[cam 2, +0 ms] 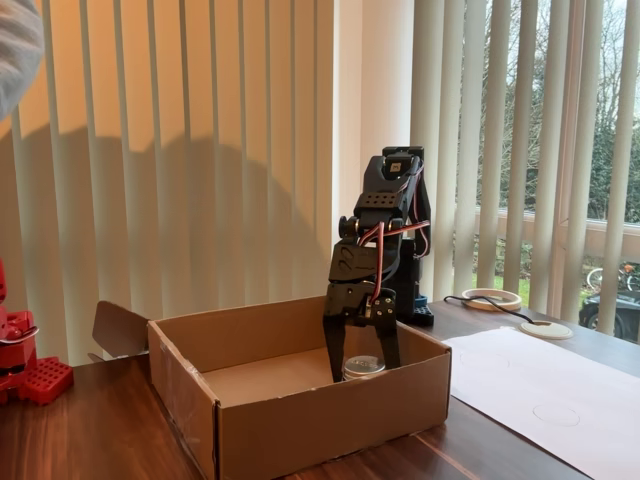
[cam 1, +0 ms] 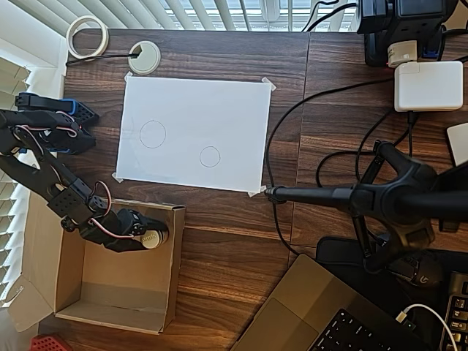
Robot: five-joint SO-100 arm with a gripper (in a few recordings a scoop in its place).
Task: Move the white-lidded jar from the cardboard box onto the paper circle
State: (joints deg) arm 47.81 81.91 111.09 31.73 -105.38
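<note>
Dark wood table (cam 1: pixel 219 241), slatted window blinds (cam 2: pixel 200 150); black two-finger gripper (cam 2: pixel 362 365) straddles small white-lidded jar (cam 2: pixel 363 366) inside brown cardboard box (cam 2: pixel 300 415), grip unclear, jar body hidden

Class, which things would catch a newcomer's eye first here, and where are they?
The black robot arm's gripper reaches down into the brown cardboard box, its fingers either side of a small white-lidded jar. Beside the box, a taped white sheet carries two pencilled circles, the smaller toward the overhead view's right.
</note>
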